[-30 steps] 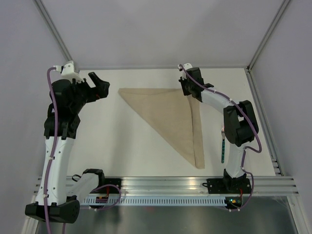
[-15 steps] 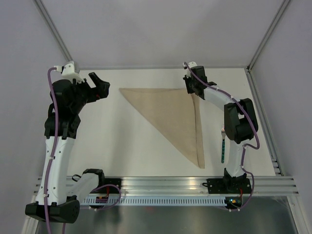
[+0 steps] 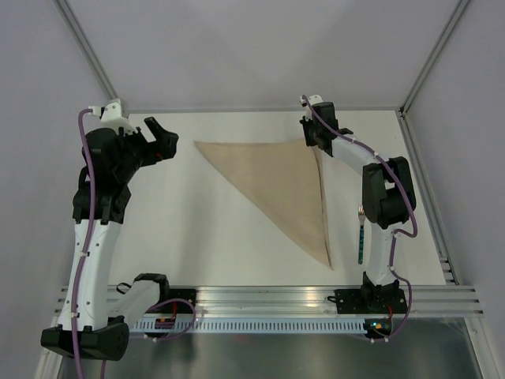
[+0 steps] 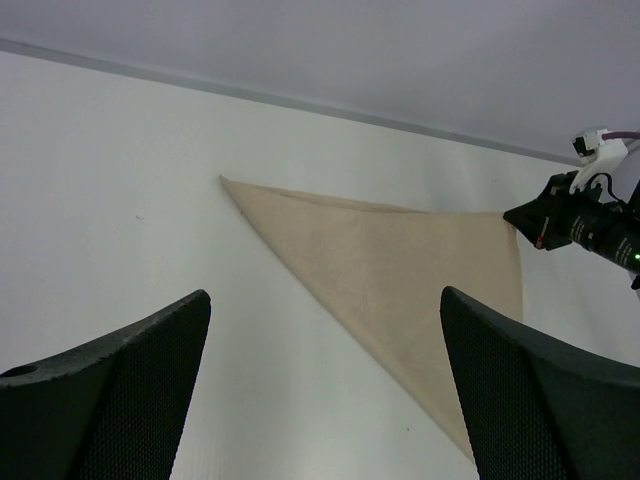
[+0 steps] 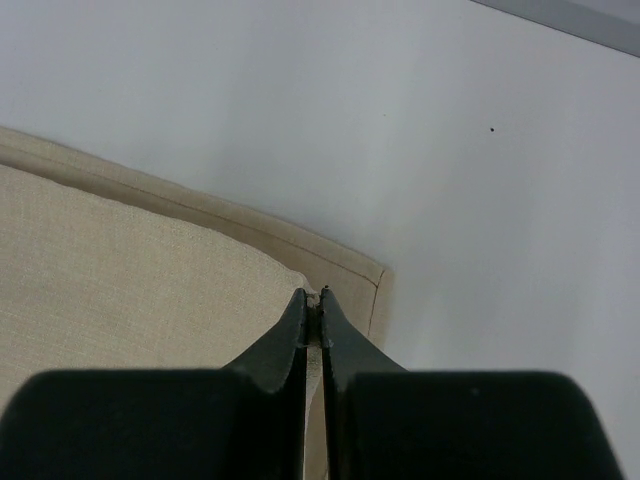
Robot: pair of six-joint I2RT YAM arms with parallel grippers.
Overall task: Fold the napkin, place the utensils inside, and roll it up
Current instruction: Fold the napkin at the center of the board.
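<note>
The beige napkin point(image 3: 284, 185) lies on the white table folded into a triangle, one point at the far left, one at the far right, one near the front. My right gripper point(image 3: 314, 146) is shut on the napkin's top-layer corner point(image 5: 314, 296) at the far right, just above the lower layer's corner point(image 5: 355, 275). My left gripper point(image 3: 167, 142) is open and empty, raised left of the napkin's far left point point(image 4: 225, 181). The fork point(image 3: 360, 237), with a dark green handle, lies right of the napkin, just left of the right arm.
Grey walls enclose the table on three sides, with the back wall close behind the napkin's far edge. A metal rail point(image 3: 268, 300) with the arm bases runs along the near edge. The right arm's elbow point(image 3: 387, 197) is just right of the fork.
My right gripper has carried the napkin's top corner further right and back, bringing it over the lower corner and straightening the triangle's right edge. The left arm has not moved.
</note>
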